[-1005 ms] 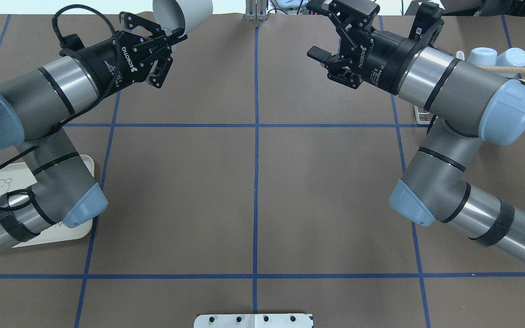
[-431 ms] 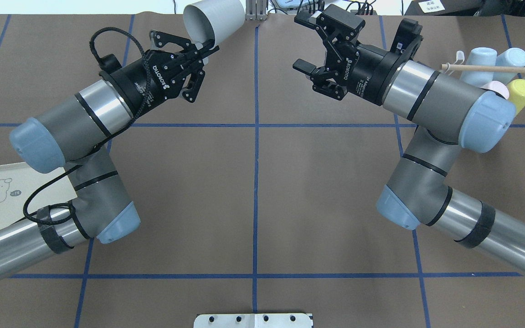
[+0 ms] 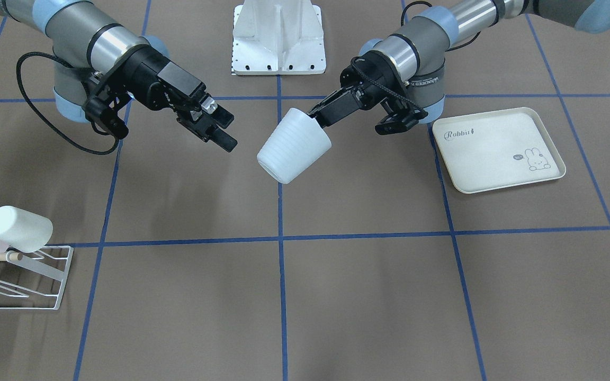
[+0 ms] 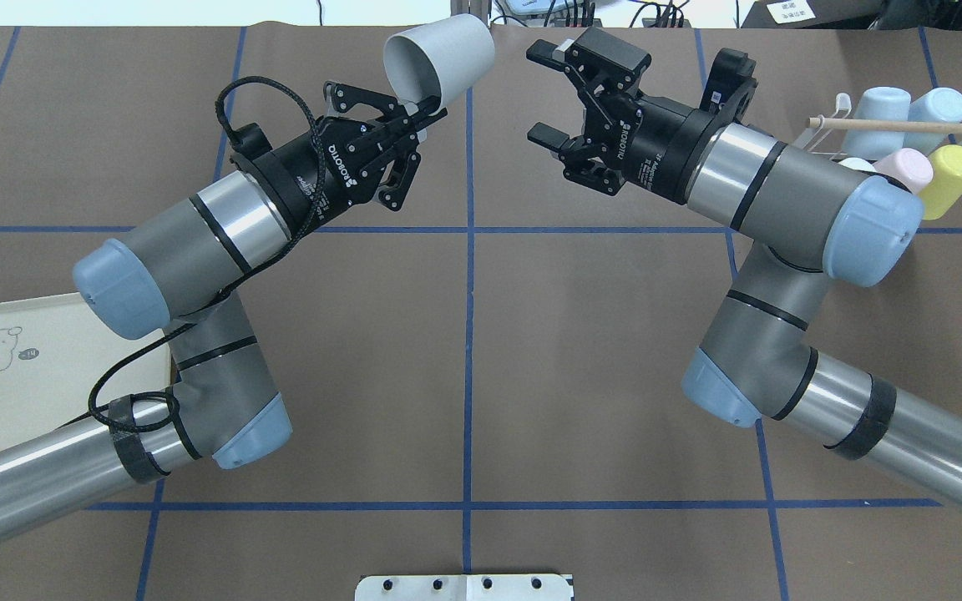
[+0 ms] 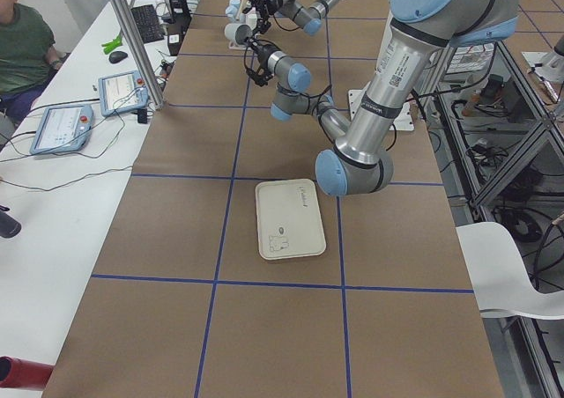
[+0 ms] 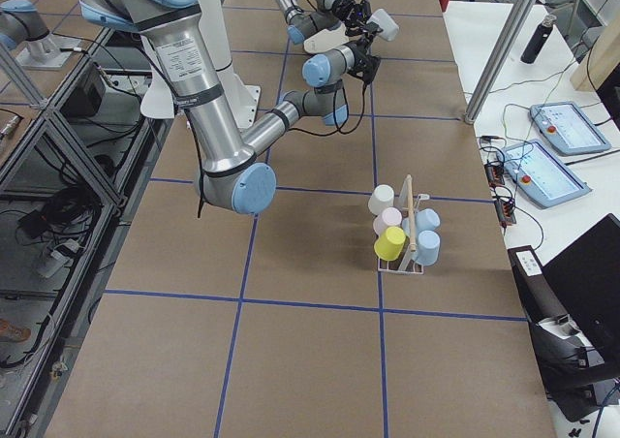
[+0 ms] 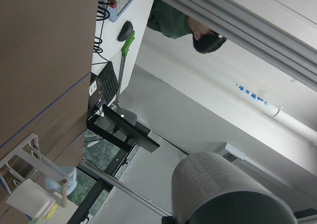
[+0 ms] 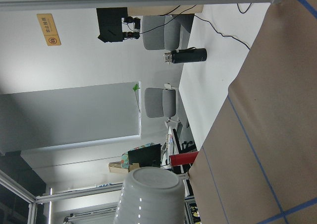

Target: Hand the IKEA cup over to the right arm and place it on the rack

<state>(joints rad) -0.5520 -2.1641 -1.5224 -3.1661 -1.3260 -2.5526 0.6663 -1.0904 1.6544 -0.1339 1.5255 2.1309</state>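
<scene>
A white ribbed IKEA cup [image 3: 294,153] hangs tilted above the table's middle, mouth toward the left arm. My left gripper [image 3: 316,119] is shut on its rim, one finger inside; from overhead the cup [image 4: 439,54] sits just past the left gripper [image 4: 427,108]. My right gripper [image 3: 224,130] faces it from a short gap, open and empty, and the overhead view shows the right gripper [image 4: 541,92] with its fingers spread. The cup's base [image 8: 148,196] fills the bottom of the right wrist view. The white wire rack [image 3: 45,269] with a wooden dowel [image 4: 898,125] stands behind the right arm.
Several pastel cups sit on the rack, among them a yellow cup [image 4: 953,179] and a white cup [image 3: 19,227]. A cream rabbit-print tray [image 3: 495,151] lies under the left arm. The robot's base plate [image 3: 278,37] is at the near edge. A person [image 5: 22,46] sits at the side desk.
My left arm has swung right, carrying the cup toward the table's centre line. My right gripper has shifted left toward the cup and stays open.
</scene>
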